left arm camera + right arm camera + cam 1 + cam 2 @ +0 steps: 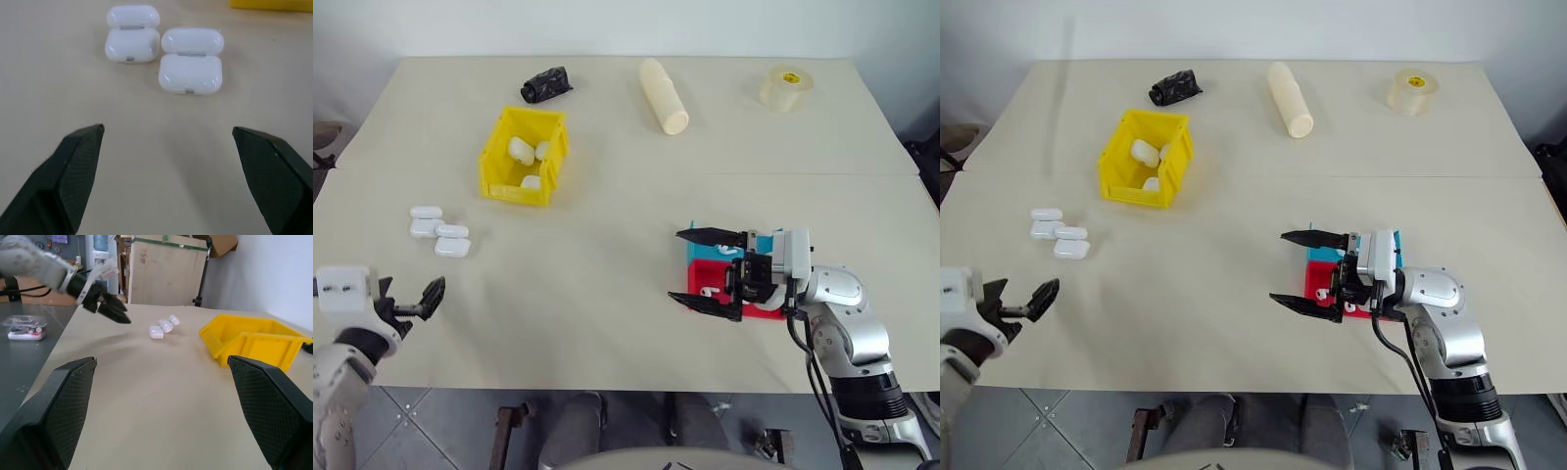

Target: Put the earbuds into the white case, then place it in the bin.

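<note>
Two white cases (438, 231) sit clustered on the table (607, 294) near its left side, just in front of the yellow bin (523, 157), which already holds cases. Earbuds (709, 292) lie in the red tray (705, 279) under the right gripper (710, 275), jaws wide, empty. Left gripper (429, 297), also spread and empty, faces the cases. Suggest: right picks one bud by its stem, left squares up on the nearest case.

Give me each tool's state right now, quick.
Left tool: open, holding nothing.
Right tool: open, holding nothing.
</note>
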`<state>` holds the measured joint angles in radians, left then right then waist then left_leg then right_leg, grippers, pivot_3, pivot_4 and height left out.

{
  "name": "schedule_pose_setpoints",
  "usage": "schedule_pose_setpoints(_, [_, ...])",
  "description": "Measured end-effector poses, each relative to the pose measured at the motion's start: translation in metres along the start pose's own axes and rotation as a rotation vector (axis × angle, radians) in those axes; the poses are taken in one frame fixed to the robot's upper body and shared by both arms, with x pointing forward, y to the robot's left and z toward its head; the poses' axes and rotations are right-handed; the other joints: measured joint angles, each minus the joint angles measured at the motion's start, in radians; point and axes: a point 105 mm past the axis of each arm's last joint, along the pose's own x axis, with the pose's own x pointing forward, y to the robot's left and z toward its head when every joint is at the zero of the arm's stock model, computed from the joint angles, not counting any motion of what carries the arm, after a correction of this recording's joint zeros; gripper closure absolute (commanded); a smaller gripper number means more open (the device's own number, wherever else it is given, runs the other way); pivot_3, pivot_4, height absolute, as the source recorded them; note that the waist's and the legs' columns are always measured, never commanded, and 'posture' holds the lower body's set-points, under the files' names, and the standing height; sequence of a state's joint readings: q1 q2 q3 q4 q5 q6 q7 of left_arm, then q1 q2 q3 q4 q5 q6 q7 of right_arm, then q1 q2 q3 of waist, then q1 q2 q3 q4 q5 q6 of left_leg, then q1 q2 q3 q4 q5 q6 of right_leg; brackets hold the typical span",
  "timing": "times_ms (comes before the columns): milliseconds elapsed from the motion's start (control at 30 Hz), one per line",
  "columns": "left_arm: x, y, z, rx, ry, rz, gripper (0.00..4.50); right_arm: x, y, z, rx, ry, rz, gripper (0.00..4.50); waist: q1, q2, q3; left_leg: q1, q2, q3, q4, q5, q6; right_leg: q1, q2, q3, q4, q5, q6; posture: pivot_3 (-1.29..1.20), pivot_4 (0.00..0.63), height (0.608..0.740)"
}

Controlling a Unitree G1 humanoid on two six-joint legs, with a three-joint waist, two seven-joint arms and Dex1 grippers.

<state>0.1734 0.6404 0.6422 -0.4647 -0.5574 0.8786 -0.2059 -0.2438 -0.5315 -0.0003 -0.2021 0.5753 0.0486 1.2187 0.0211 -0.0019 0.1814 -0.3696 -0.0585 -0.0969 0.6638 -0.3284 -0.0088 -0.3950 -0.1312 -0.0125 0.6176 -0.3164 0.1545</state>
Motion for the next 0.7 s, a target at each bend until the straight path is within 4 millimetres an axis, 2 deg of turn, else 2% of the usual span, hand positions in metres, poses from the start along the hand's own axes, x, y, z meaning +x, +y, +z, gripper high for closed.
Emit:
schedule_pose_setpoints(167, [0.025, 0.0, 0.037, 0.012, 0.16, -0.032, 0.04, -0.005, 0.001, 0.002, 0.001, 0.031, 0.037, 0.0, 0.001, 0.0, 0.0, 0.0, -0.001, -0.001, 0.0, 0.0, -0.001, -0.001, 0.001, 0.0, 0.003, 0.0, -0.001, 0.0, 0.15, 0.74])
schedule_pose_setpoints(267, [0.037, -0.005, 0.051, 0.011, 0.259, -0.049, 0.04, -0.005, 0.001, 0.002, 0.003, 0.03, 0.039, 0.0, -0.009, 0.0, 0.0, -0.001, -0.001, -0.001, -0.001, 0.0, -0.001, -0.002, 0.001, 0.0, 0.006, 0.0, -0.001, 0.0, 0.15, 0.74])
schedule_pose_setpoints(400, [0.047, -0.015, 0.05, -0.015, 0.406, -0.102, 0.04, -0.004, 0.001, 0.003, 0.005, 0.027, 0.042, 0.0, -0.027, -0.001, 0.0, -0.001, -0.001, -0.001, -0.002, 0.0, -0.001, -0.005, 0.001, 0.0, 0.008, 0.0, -0.001, 0.0, 0.15, 0.74])
schedule_pose_setpoints(500, [0.051, -0.01, 0.046, 0.021, 0.491, -0.075, 0.04, -0.004, 0.002, 0.002, 0.006, 0.026, 0.043, 0.0, -0.034, -0.001, 0.0, -0.002, -0.001, 0.0, -0.003, 0.0, -0.001, -0.007, 0.001, 0.001, 0.008, 0.0, -0.001, 0.0, 0.15, 0.74])
schedule_pose_setpoints(700, [0.055, -0.005, 0.038, 0.035, 0.552, -0.05, 0.04, -0.002, 0.004, 0.004, -0.001, 0.019, 0.043, 0.0, -0.026, -0.001, 0.001, -0.003, -0.001, 0.001, -0.001, 0.0, -0.002, -0.007, 0.001, 0.001, 0.009, 0.0, -0.001, 0.0, 0.15, 0.74])
